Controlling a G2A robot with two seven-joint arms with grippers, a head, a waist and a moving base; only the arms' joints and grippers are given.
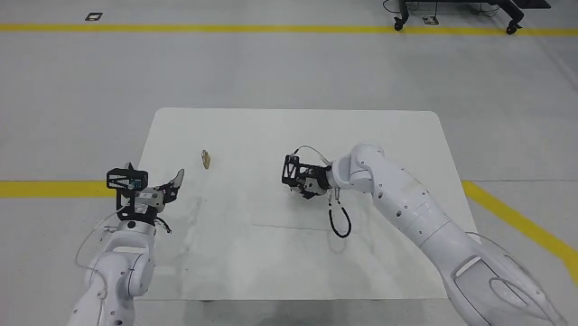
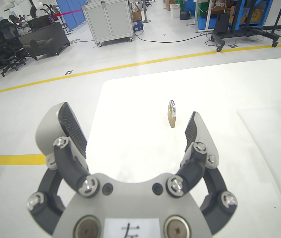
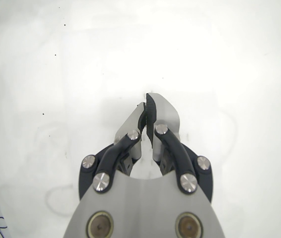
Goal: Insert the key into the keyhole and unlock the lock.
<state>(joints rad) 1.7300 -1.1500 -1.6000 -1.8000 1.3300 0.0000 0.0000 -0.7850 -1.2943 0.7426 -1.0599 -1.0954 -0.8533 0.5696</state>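
Looking down at a white table (image 1: 379, 136) with a small brass padlock (image 1: 206, 158) parked on the far-left part. Seen from the left wrist as standing upright on its base, silver shackle on top, narrow side turned toward the camera. Can't make out the keyhole from here. Left gripper (image 2: 129, 117) hanging over the near-left edge of the table, released, ribbed black pads (image 2: 71, 127) spread wide, pointed toward the padlock, near it but not touching. Spotted a small white label with a dark handwritten mark at the base of that gripper, cut off at the edge, so not fully legible. Right gripper (image 3: 145, 104) down low near the middle of the table, well apart from the padlock, clenched, pads pressed flat together. Can't tell about a key pinched in there, honestly.
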